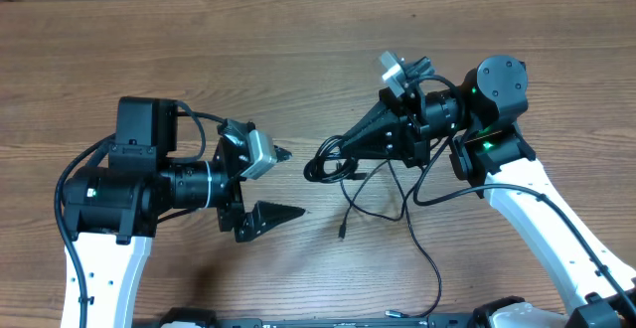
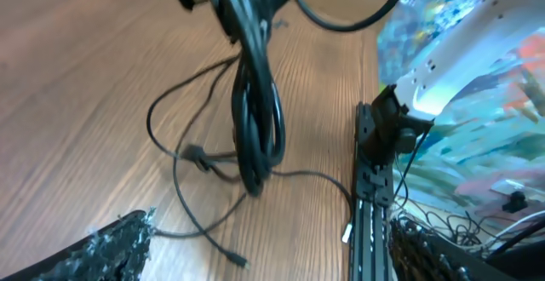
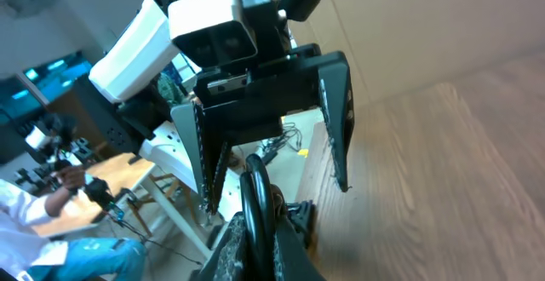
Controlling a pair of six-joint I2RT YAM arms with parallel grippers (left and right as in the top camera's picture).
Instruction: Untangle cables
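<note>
The cables [image 1: 318, 169] are thin, glossy black cords. They are gathered into a narrow bundle of loops at the tip of the right gripper [image 1: 333, 157], a little right of the table's centre. That gripper's fingers are pressed together on the bundle, pinching it.

In the left wrist view the bundle hangs as a long, slim loop with its long axis running up and down. Whether its lower end touches the wood or hangs just above it cannot be told. From the bundle, loose strands spread in soft curves across the table [image 1: 199, 50] towards the robot's side. One short strand ends in a small plug [image 1: 342, 235] that points at the near edge. A longer strand bends away to the right and then runs on towards that same edge.

The left gripper [image 1: 283, 182] faces the bundle from the left. Its two dark, wedge-shaped fingers are spread wide and hold nothing, near the cables but apart from them. Seen close, the fingertips [image 2: 119, 247] look rough and grainy. A pale grey, box-shaped camera [image 1: 260, 154] sits on that wrist.

The table is a flat, matte, brown wood-grain surface. In the left wrist view a black perforated rail [image 2: 366, 204] runs along its edge, beyond the strands.
</note>
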